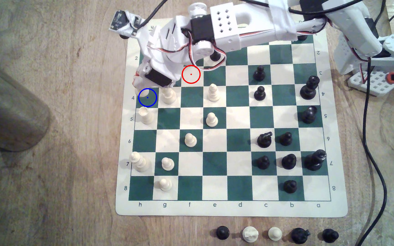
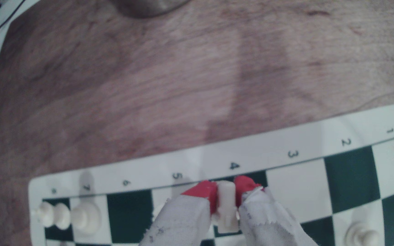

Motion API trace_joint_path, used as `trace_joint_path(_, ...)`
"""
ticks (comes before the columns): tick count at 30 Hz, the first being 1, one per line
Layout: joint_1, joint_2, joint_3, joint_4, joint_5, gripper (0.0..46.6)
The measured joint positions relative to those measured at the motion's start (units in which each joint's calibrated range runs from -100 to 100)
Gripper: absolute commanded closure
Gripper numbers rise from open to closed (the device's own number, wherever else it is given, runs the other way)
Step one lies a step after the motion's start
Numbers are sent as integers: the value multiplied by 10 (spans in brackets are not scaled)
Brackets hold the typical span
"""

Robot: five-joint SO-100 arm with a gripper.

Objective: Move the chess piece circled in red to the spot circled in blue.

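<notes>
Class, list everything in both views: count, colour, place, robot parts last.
Green-and-white chessboard mat: one, on wooden table.
Free-standing cream pieces: eight, board's exterior-view left half.
Black pieces: ten clear, right half; more half-hidden under arm.
Off-board pieces: three black, two cream, row below board.
Grey metal cylinder: one, left of board.
Red ring: one, empty white square.
Blue-ringed green square: one, board's left edge.
Cream knight-like chess piece: one, at that square, gripped.
Gripper: one, red-tipped, shut on piece.

Chess piece (image 1: 143, 92) mostly hidden under hand (image 1: 139, 88).
</notes>
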State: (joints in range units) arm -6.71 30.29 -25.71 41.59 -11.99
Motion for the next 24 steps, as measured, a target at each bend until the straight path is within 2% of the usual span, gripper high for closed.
trace_joint_path(24, 10, 89, -65, 0, 2, 459)
